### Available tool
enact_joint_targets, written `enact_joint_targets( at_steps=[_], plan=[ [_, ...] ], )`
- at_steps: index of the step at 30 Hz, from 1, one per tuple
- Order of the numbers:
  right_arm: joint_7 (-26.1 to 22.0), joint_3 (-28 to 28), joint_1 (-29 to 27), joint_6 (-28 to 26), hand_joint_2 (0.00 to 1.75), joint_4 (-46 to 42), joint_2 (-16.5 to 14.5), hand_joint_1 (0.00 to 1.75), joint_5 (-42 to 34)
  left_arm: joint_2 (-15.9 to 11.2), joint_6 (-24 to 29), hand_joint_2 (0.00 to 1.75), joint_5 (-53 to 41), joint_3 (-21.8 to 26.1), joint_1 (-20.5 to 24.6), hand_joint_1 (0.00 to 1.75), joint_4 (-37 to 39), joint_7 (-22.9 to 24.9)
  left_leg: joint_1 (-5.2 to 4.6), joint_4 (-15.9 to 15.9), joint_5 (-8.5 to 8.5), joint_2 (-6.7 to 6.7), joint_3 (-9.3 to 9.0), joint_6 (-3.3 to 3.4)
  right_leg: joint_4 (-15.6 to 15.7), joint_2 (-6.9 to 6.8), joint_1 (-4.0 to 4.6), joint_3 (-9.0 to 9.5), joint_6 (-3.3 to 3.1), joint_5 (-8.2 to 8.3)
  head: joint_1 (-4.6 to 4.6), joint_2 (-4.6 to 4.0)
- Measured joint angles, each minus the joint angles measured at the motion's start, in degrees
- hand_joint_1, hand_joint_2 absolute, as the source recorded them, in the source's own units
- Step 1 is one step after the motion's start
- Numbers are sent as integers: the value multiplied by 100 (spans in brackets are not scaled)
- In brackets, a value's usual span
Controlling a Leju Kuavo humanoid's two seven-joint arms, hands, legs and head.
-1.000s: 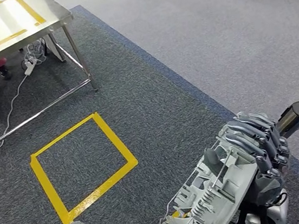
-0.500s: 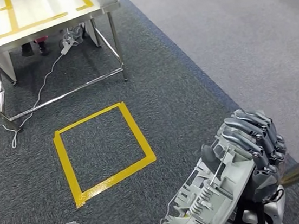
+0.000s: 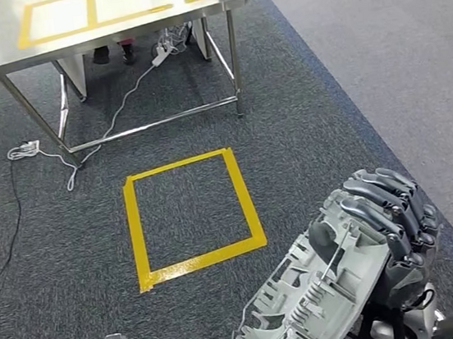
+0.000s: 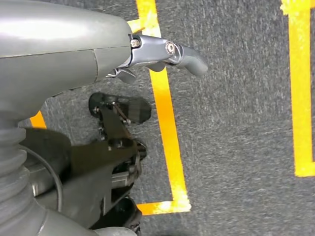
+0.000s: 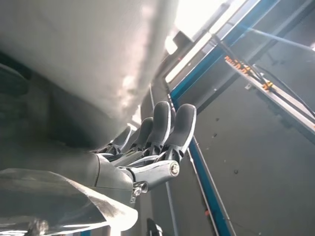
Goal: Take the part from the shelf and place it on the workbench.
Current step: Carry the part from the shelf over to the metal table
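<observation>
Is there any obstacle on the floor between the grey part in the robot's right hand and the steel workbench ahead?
Nothing solid shows. The right hand holds the grey part; between it and the workbench lies carpet with a flat yellow tape square. A white cable lies under the bench, off the direct path.

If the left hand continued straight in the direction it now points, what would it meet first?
Probably the grey carpet. In the left wrist view the left hand hangs above the floor, near a strip of yellow floor tape. Depth is unclear, so the tape could be met first.
</observation>
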State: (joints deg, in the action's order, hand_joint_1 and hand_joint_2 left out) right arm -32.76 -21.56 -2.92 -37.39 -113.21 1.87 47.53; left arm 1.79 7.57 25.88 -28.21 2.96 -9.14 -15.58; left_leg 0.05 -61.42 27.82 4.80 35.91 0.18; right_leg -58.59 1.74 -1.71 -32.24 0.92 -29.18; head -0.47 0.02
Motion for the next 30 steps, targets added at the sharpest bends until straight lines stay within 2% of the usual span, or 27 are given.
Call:
enact_joint_targets(
  at_steps=[2, 3, 4, 5, 6, 8, 9, 10, 12, 14, 23, 25, 27, 29, 30],
  plan=[
    [-4, 9, -15, 0, 175, -1, -2, 79, 7, 12, -1, 175, 0, -2, 27, 0, 0, -2, 4, -656, 312, -320, 311, -51, 7, -163, 15, 43, -58, -31, -39, 0],
    [-6, 13, -21, -1, 175, -1, -2, 79, 8, 17, -1, 175, 0, -3, 35, 0, 0, -3, 18, -1039, 459, -385, 502, -66, 7, -238, 24, 56, -73, -47, -41, -1],
    [-7, 17, -26, -1, 175, -1, -2, 79, 7, 20, -1, 175, 0, -4, 34, 0, 0, -3, 29, -1306, 528, -410, 639, -73, 6, -294, 30, 68, -79, -62, -41, -1],
    [-8, 20, -28, 0, 175, -1, -2, 79, 4, 21, -1, 175, 0, -4, 29, 0, 0, -3, 36, -1387, 494, -419, 685, -73, 6, -335, 33, 80, -79, -75, -41, -1],
    [-8, 22, -29, 1, 175, -1, -2, 79, -3, 21, 0, 175, 0, -5, 21, 0, 0, -3, 38, -1239, 349, -422, 618, -62, 5, -366, 36, 99, -75, -89, -43, -1],
    [1, 24, -27, 1, 175, -1, -2, 79, -36, 13, 0, 175, 0, -5, 16, 0, 1, -3, 25, -525, -42, -449, 260, -4, 8, -405, 42, 146, -58, -123, -42, -1],
    [11, 24, -25, 1, 175, -1, -1, 79, -57, 7, -1, 175, 0, -5, 18, 0, 1, -3, 6, -187, -163, -470, 92, 30, 7, -416, 51, 161, -38, -142, -42, -1],
    [27, 24, -24, 0, 175, -1, -1, 79, -74, 3, -1, 175, 2, -5, 23, 0, 2, -2, -11, 47, -198, -490, -22, 57, 5, -424, 59, 161, -13, -154, -42, -1],
    [62, 24, -29, 0, 175, -1, 1, 79, -90, 11, -1, 175, 24, -5, 23, 0, 2, 1, -23, 197, -153, -503, -78, 31, -5, -429, 76, 144, 11, -176, -39, -1],
    [95, 23, -35, -1, 175, 1, 2, 79, -117, 21, 0, 175, 48, -4, 13, 0, 2, 2, -18, 218, -133, -497, -79, -5, 10, -432, 74, 147, 17, -179, -34, 0],
    [121, 25, -36, 0, 175, 2, 4, 79, -158, 42, -6, 175, 53, -3, 15, 0, 2, 17, -38, 200, -103, -496, -81, 56, 121, -426, 56, 198, 103, -133, -35, 0],
    [122, 23, -37, 0, 175, 1, 5, 79, -159, 37, -9, 175, 55, -3, 13, 0, 2, 27, -59, 202, -74, -493, -73, 130, 132, -430, 38, 219, 166, -107, -40, -1],
    [129, 24, -44, 0, 175, 0, 8, 79, -162, 31, -16, 175, 55, -4, 10, 0, 2, 42, -62, 292, -33, -479, -140, 260, 93, -436, 22, 240, 266, -46, -41, 0],
    [137, 26, -44, 0, 175, -1, 14, 79, -168, 38, -22, 175, 54, -5, 12, 0, 2, 49, -41, 422, -34, -456, -296, 354, -80, -359, 12, 201, 294, -107, -22, -1],
    [138, 25, -40, -1, 175, -2, 19, 79, -171, 42, -24, 175, 54, -4, 18, 0, 2, 51, -29, 461, -50, -443, -365, 378, -293, -297, 9, 97, 279, -238, -8, -1]
  ],
)
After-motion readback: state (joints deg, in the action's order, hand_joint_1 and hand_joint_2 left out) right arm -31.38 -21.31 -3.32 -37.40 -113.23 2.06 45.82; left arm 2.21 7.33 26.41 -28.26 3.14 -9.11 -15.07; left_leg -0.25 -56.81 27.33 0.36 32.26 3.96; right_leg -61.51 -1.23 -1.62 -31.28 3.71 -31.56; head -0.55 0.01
